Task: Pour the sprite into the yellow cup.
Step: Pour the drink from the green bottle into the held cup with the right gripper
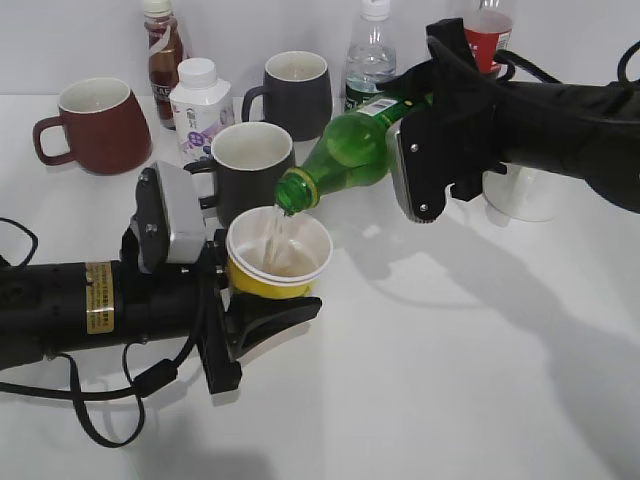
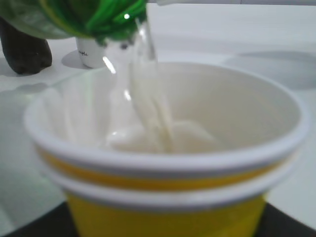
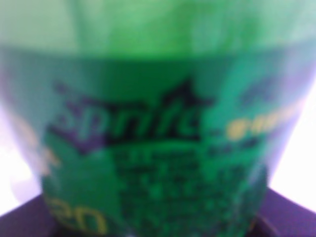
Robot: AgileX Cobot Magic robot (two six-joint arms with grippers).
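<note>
The sprite (image 1: 355,152) is a green bottle tipped down to the left, its open neck over the yellow cup (image 1: 279,262). A clear stream runs from the neck into the cup. My right gripper (image 1: 415,150) is shut on the sprite's labelled body, which fills the right wrist view (image 3: 158,133). My left gripper (image 1: 262,305) is shut on the yellow cup and holds it upright above the table. In the left wrist view the yellow cup (image 2: 163,197) is close up, with liquid pooling inside and the sprite's neck (image 2: 106,19) above it.
Behind stand a dark red mug (image 1: 92,125), two black mugs (image 1: 250,165) (image 1: 297,93), a white milk bottle (image 1: 200,105), a brown drink bottle (image 1: 163,55), a clear water bottle (image 1: 371,55), a cola bottle (image 1: 487,35) and a white cup (image 1: 525,192).
</note>
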